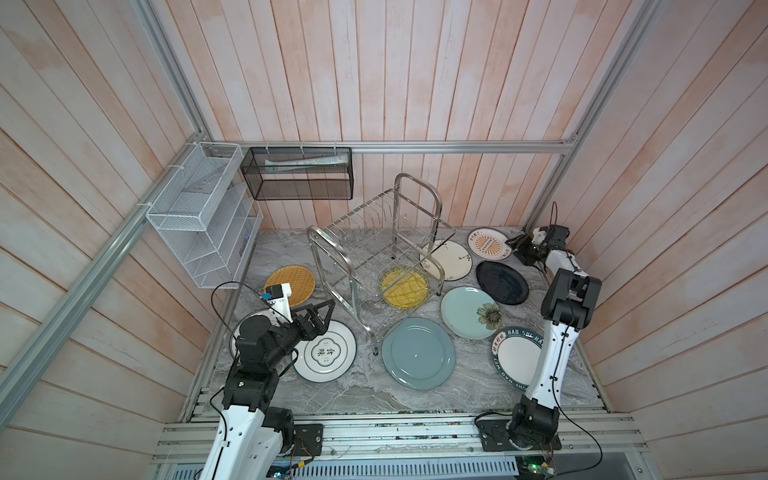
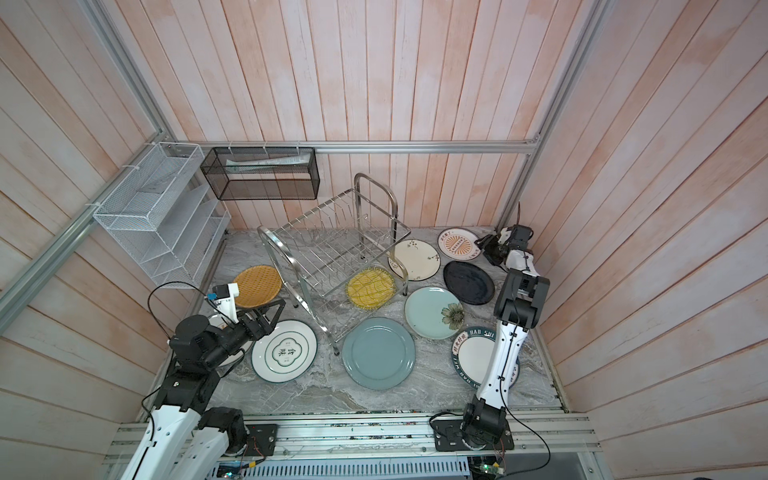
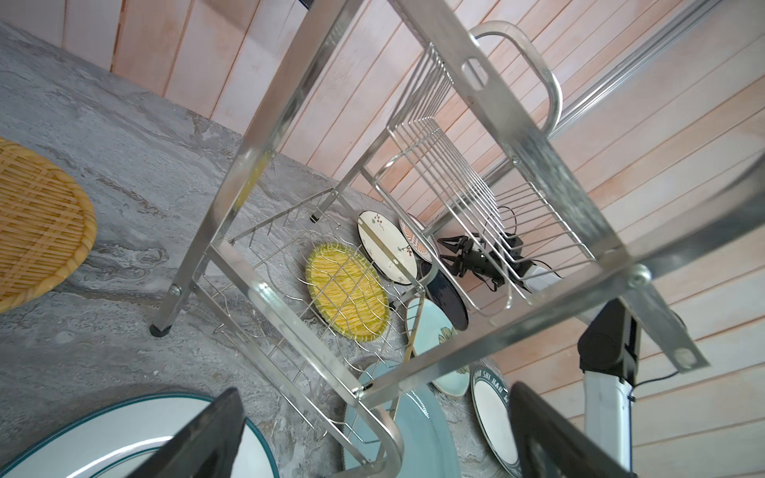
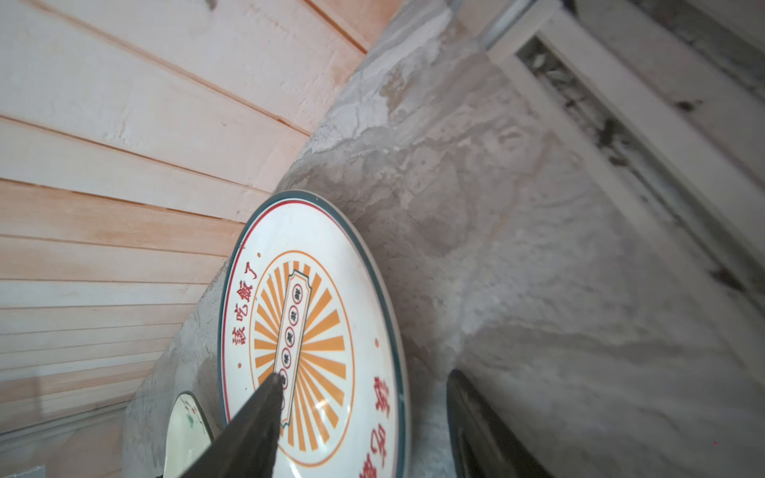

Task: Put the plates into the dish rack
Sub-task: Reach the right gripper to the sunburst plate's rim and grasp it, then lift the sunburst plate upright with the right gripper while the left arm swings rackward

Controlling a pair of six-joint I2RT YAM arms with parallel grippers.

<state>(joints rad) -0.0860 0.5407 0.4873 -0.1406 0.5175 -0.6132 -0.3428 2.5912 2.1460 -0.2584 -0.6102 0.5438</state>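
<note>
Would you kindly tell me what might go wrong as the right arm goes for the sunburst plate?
1. The right gripper straddles only the rim of the sunburst plate, which lies flat on the table; such an edge grip may slip once lifted.
2. The cream plate lies between it and the dish rack, with the black plate close beside, so a low carry could knock them.

Grey marble tabletop (image 1: pixel 353 395) bears the dish rack (image 1: pixel 374 232) and plates (image 1: pixel 417 353)
</note>
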